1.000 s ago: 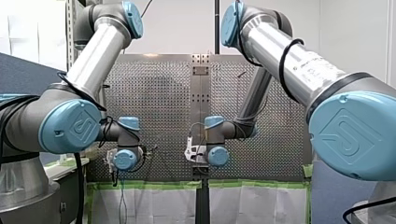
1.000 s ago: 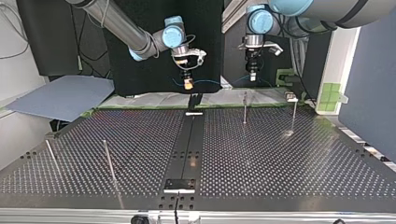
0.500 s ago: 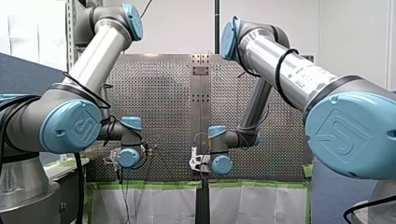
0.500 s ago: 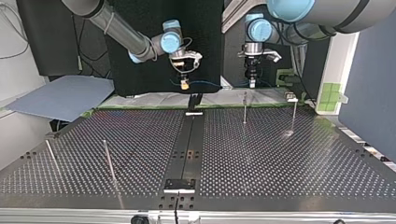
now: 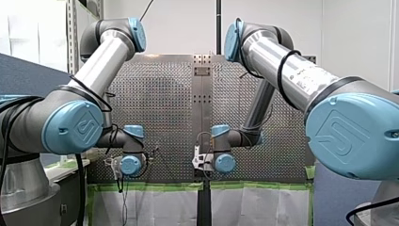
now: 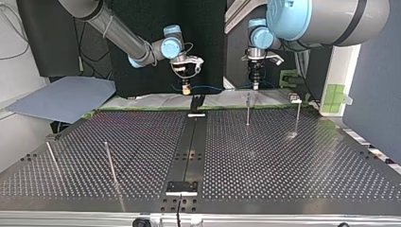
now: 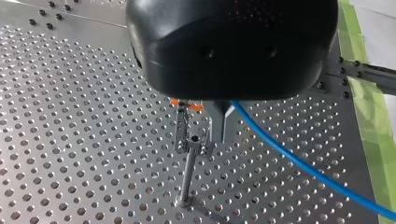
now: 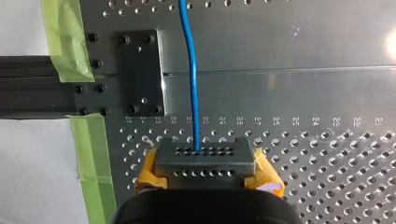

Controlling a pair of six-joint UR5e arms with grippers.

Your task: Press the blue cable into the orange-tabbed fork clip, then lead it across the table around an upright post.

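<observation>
The blue cable (image 8: 190, 70) runs straight ahead from my right gripper (image 8: 205, 156), whose yellow-padded fingers are shut on the grey block it runs into. My left gripper (image 7: 223, 137), black with metal fingers, is shut on the same blue cable (image 7: 303, 163), which trails off to one side. Right beside those fingers stands an upright post (image 7: 188, 172), and on top of it the fork clip with orange tabs (image 7: 187, 104). In the top view my right gripper (image 6: 186, 89) and my left gripper (image 6: 255, 85) hang over the table's far edge with the cable (image 6: 213, 87) stretched between them.
The perforated table (image 6: 283, 165) carries two posts at the top view's right (image 6: 247, 109) (image 6: 298, 116) and two more posts at its left (image 6: 109, 161) (image 6: 51, 158). A dark centre rail (image 6: 189, 151) runs down the middle. Green tape (image 8: 91, 154) lines the far edge.
Both wrists have sunk lower towards the table's far edge. My right gripper has shifted slightly to the top view's left. My right gripper still holds the grey block, and my left gripper the cable.
</observation>
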